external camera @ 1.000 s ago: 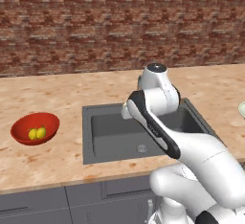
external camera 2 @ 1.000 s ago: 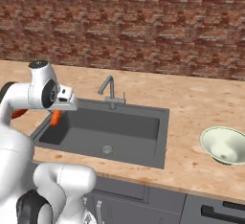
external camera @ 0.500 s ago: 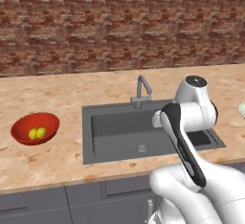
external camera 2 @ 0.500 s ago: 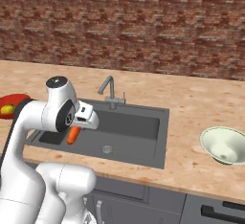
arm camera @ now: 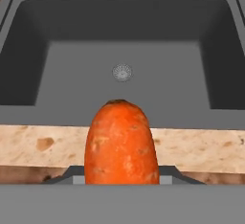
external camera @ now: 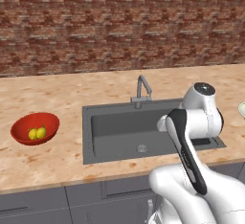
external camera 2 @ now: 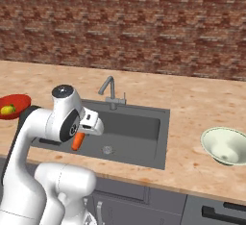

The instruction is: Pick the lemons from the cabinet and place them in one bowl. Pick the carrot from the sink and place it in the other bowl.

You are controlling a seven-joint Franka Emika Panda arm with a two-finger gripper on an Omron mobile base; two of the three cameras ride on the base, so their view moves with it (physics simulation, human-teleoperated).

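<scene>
My gripper is shut on the orange carrot, which hangs over the near left part of the dark grey sink. In the hand view the carrot stands upright between the fingers, above the sink's front rim, with the drain beyond it. Two yellow lemons lie in the red bowl on the counter left of the sink. The pale bowl sits on the counter right of the sink. The cabinet is under the counter.
A thin grey faucet rises at the back of the sink. A brick wall closes off the counter behind. Grey drawer fronts run under the counter's front edge. My white forearm covers the sink's right back corner in the left base view.
The arm has swung to the right along the sink's front with the carrot still in the gripper. The bowls and lemons have stayed put.
</scene>
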